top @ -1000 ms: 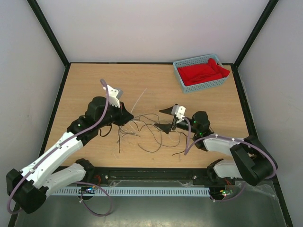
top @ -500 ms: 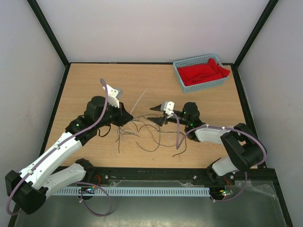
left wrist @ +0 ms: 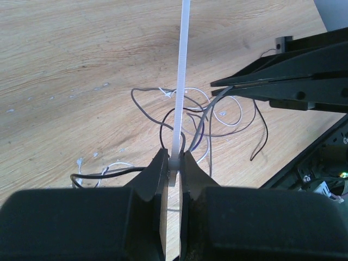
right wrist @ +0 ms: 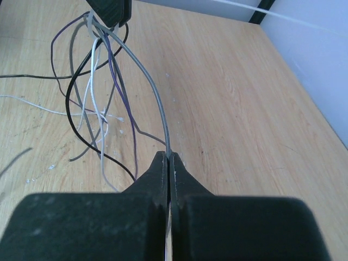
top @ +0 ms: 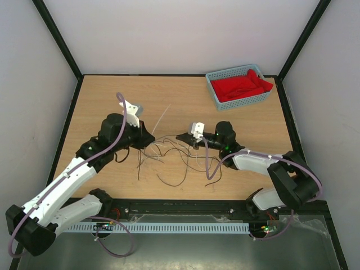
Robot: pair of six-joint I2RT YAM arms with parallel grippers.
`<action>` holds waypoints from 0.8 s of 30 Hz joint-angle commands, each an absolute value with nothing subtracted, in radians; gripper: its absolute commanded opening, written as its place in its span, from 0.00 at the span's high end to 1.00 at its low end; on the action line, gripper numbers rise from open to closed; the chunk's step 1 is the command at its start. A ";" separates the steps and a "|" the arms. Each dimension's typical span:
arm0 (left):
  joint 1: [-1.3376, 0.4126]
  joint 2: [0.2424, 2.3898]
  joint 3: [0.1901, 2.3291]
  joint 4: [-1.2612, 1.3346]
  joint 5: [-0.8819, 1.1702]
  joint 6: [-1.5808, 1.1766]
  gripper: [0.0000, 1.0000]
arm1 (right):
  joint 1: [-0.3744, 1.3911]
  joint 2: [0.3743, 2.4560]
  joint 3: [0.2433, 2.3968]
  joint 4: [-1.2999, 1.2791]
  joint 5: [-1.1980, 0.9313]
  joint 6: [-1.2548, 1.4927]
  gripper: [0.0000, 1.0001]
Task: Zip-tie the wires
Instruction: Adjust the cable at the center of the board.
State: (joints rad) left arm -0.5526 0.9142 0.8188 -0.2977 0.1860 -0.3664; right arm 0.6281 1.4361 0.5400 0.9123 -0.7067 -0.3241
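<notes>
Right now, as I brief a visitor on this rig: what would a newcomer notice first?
The red cloth in the blue basket at the table's far right corner stands out most. At mid-table, the left gripper pinches a pale zip tie that juts out past it. The right gripper clamps a strand of the tangled wires.

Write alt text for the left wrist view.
The left gripper is shut on a white zip tie that runs straight up the frame, with a tangle of thin wires behind it on a wooden table. The right gripper reaches in from the right, shut on a single grey wire.
</notes>
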 commanded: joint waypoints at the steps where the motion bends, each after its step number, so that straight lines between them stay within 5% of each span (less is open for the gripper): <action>1: -0.537 0.884 0.856 -0.311 0.168 -0.360 1.00 | 0.630 1.372 0.520 0.831 -0.666 -0.374 1.00; 24: -0.534 0.896 0.846 -0.291 0.186 -0.380 1.00 | 0.698 1.463 0.612 0.845 -0.720 -0.272 0.97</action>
